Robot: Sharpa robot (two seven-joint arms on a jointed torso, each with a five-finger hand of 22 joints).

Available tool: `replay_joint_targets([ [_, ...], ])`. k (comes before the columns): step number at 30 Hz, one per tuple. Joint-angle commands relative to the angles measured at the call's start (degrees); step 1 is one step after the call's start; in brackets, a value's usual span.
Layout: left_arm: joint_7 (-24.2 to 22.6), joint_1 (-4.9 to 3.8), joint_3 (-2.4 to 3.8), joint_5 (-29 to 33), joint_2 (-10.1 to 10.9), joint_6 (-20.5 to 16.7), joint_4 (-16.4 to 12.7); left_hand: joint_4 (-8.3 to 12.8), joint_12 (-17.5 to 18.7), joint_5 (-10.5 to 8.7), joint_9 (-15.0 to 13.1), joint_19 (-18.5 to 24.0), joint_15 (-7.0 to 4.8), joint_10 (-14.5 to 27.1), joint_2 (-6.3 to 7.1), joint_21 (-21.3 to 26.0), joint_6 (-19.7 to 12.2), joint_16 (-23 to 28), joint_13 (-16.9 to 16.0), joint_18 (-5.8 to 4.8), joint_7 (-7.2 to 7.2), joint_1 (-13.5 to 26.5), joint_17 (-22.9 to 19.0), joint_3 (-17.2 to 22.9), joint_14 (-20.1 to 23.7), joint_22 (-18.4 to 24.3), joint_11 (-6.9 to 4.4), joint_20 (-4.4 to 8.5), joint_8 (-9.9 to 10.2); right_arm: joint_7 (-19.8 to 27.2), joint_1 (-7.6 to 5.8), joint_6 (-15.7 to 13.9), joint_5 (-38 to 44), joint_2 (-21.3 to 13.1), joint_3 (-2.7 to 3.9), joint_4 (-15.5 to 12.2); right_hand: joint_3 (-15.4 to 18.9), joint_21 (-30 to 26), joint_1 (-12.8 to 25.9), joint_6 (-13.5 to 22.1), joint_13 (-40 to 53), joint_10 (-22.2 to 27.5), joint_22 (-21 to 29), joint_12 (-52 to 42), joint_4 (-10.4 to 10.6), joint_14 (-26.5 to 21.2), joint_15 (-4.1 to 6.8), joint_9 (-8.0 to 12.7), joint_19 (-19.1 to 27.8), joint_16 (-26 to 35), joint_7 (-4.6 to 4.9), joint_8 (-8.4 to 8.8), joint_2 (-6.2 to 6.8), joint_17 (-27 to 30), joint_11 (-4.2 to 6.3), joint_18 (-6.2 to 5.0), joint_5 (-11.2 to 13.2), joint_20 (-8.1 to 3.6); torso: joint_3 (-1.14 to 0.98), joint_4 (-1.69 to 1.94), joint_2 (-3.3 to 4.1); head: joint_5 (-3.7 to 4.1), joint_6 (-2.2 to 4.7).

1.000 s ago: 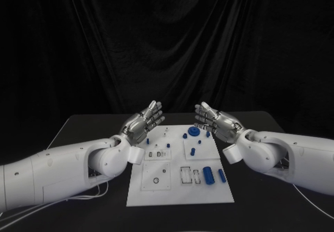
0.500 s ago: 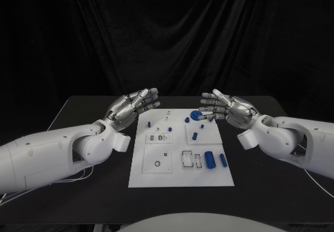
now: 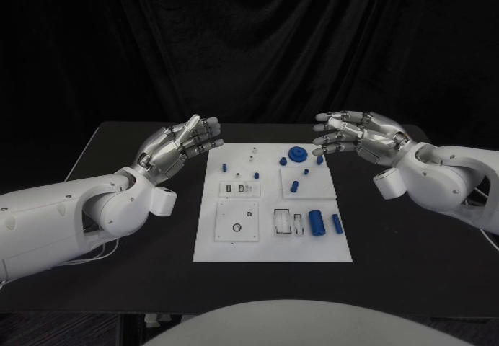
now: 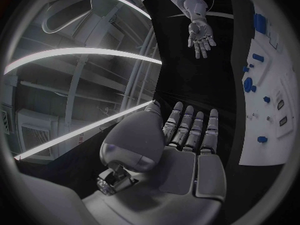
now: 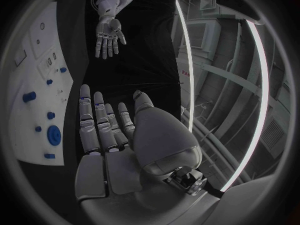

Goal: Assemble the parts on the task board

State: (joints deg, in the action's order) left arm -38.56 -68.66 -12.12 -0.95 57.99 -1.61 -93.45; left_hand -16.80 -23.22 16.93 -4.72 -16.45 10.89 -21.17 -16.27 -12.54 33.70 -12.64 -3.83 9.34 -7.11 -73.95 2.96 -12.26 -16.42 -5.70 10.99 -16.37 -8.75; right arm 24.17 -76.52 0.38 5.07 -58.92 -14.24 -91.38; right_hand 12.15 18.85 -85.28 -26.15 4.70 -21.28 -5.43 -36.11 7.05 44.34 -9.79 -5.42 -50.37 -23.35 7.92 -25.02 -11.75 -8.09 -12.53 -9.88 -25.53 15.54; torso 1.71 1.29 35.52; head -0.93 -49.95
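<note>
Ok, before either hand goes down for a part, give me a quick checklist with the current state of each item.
1. Left hand holds nothing, fingers apart: ok.
2. Right hand holds nothing: ok.
3. Both hands off the white board, one at each side of its far end: ok.
4. Blue parts on the board, such as the round blue piece and the large blue cylinder: ok.
5. Which parts are fully seated: cannot tell.
</note>
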Motion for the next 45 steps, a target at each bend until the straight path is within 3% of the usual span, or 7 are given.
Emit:
replay_joint_targets([
  [1, -7.47, -0.25, 0.07, -0.67, 0.80, -0.87, -0.71, 0.04, 0.42, -8.16, -0.14, -0.38, 0.44, 0.57, 0.03, -0.41, -0.68, -0.12, 0.05, -0.01, -0.20, 3.43, -0.08, -2.84, 0.29, 0.15, 0.33, -0.09, 0.28, -1.61, -1.41, -5.19, 13.17, -0.59, 0.05, -0.55, 0.06, 1.01, -1.90, -2.18, 0.01, -2.33, -0.14, -0.90, -1.21, 3.53, 1.33, -0.14, -3.21, -1.42, 0.06, -0.15, 0.68, -0.64, 1.19, -0.78, 1.54, -1.24, 0.11, 0.20, 1.36, -0.37, -0.05],
  [5, -7.59, -0.37, 0.11, -0.67, 1.95, -1.57, -1.48, 0.14, -0.31, -10.62, -0.45, -0.88, 0.67, -0.01, 0.95, -0.87, -0.17, -0.57, -0.10, -0.17, -0.48, 4.08, 0.00, -4.57, -0.11, 0.07, 0.65, -0.20, 0.07, -5.19, -3.98, -7.61, 23.50, -1.00, 0.05, -1.02, 0.04, 1.83, -3.11, -4.54, -0.02, -5.20, -0.25, -1.30, -1.65, 6.88, 2.57, 0.01, -6.66, -2.42, -0.31, 0.49, 1.60, -1.33, 2.04, -0.73, 8.16, -2.56, 0.16, 0.30, 2.21, -0.53, -0.05],
  [11, -7.90, -0.63, 0.26, -0.68, 3.64, -2.75, -3.37, 0.27, -1.03, -8.89, -0.92, -1.73, 1.01, -0.88, 1.44, -1.54, 1.25, -1.65, -0.23, -0.49, -0.80, 3.26, 0.18, -5.27, -1.34, -0.11, 1.36, -0.22, -0.56, -12.83, -7.84, -8.53, 40.08, -0.64, 0.05, -1.71, -0.68, 2.44, -4.72, -8.43, -0.19, -9.24, -0.38, -0.50, -2.01, 10.73, 4.03, 0.23, -11.38, -3.18, -1.25, 2.74, 2.97, -2.80, 2.93, -0.69, 9.26, -4.28, 0.21, 0.71, 3.62, -0.22, -0.05],
  [19, -8.14, -1.66, 0.37, -0.67, 5.56, -3.41, -6.13, 0.03, -1.19, -9.18, -0.88, -1.84, 1.28, -0.95, 0.67, -1.66, 0.40, -2.06, -0.24, -0.75, -0.67, 3.89, 0.20, -5.64, -1.73, -0.08, 1.56, -0.24, -0.36, -24.43, -12.85, -7.66, 68.48, 3.15, 0.05, -1.99, -4.73, 12.54, -7.33, -16.01, -1.01, -19.83, -6.72, 8.05, -0.70, 24.69, 9.48, 0.62, -22.46, -11.27, -4.65, 8.91, 5.24, -9.82, 6.97, -0.44, 11.83, -9.96, 0.97, 1.97, 6.61, 0.96, 0.84],
  [22, -8.13, -2.01, 0.38, -0.67, 5.87, -3.42, -6.75, 0.09, -1.17, -8.35, -0.90, -1.78, 1.36, -0.76, 0.19, -1.64, 0.20, -2.06, -0.21, -0.88, -0.62, 3.93, 0.16, -5.65, -1.58, -0.04, 1.59, -0.22, -0.32, -26.61, -13.51, -7.83, 75.98, 4.64, 0.05, -1.50, -6.38, 16.92, -7.13, -17.25, -0.94, -22.14, -10.02, 11.51, 0.78, 26.87, 10.48, 0.65, -23.73, -16.28, -5.80, 11.01, 6.32, -13.70, 7.80, -0.41, 12.41, -10.72, 1.23, 2.00, 7.15, 1.00, 1.29],
  [26, -7.94, -2.47, 0.38, 0.26, 6.71, -3.31, -7.81, 1.56, -1.35, 0.52, -1.13, -1.80, 1.31, -0.60, 0.18, -1.75, 0.10, -2.39, -0.24, -0.96, -0.37, -0.29, 0.17, -3.93, -1.59, 0.12, 1.52, -0.11, -0.46, -29.79, -14.27, -7.44, 85.12, 6.89, 0.05, -0.64, -9.72, 30.62, -5.81, -21.03, -0.63, -26.86, -25.17, 16.59, 4.27, 28.63, 11.46, 0.08, -24.67, -22.68, -6.02, 13.47, 8.76, -18.91, 8.62, 0.81, 13.85, -11.34, 1.59, 2.22, 7.82, 1.33, 1.57],
  [45, -7.65, -2.95, 0.41, 3.61, 9.77, -3.22, -11.93, 3.33, -1.49, 8.33, -1.34, -1.09, 1.33, -0.21, -0.06, -1.44, 0.04, -2.25, -0.23, -0.96, -0.25, -4.62, 0.10, -1.31, -0.65, 0.56, 1.67, -0.14, -0.51, -34.81, -15.03, -3.31, 97.23, 9.60, 0.06, -0.75, -14.32, 46.63, -2.95, -22.23, -0.46, -29.96, -45.34, 24.80, 5.70, 32.14, 11.88, -0.80, -25.51, -31.10, -6.78, 17.89, 12.33, -28.61, 8.81, 2.75, 15.34, -11.53, 2.21, 3.67, 10.80, 4.00, 2.94],
])
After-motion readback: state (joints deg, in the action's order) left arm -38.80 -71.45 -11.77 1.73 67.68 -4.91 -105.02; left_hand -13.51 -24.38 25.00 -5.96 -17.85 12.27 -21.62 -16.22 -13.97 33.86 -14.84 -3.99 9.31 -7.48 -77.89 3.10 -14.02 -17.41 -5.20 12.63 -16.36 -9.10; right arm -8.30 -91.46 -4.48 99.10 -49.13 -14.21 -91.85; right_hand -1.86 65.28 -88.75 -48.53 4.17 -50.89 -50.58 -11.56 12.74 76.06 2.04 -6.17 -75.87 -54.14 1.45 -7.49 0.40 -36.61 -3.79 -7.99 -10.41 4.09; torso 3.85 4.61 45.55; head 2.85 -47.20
